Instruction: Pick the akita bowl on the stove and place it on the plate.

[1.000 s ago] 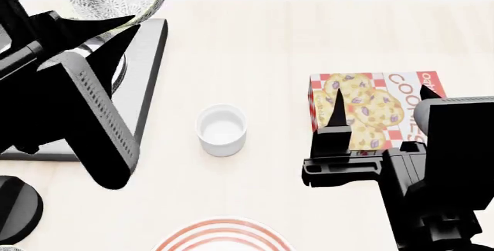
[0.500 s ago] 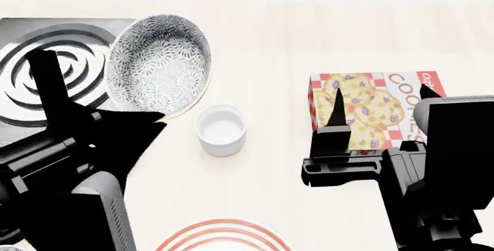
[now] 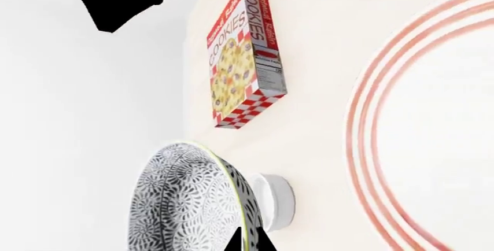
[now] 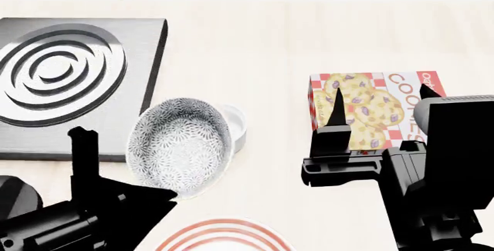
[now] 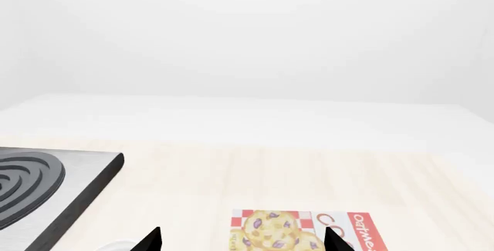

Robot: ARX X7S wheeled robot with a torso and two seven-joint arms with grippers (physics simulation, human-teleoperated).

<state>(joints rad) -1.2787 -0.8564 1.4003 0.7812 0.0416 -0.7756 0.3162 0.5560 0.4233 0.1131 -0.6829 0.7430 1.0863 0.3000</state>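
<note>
Pale wood bench (image 4: 309,37) under a white backdrop. Left claw (image 4: 115,176) grips the bowl (image 4: 180,144) by its near rim, holding it tipped in the air, clear of the stove (image 4: 77,83) and overlapping a white cup (image 4: 235,125) behind it. The plate (image 4: 224,236) lies just nearer the robot than the bowl (only its far rim shows in the head view), so the carry seems nearly over. Right claw (image 4: 378,98) hovers spread and empty over the cookie box (image 4: 362,103), well apart from the bowl
</note>
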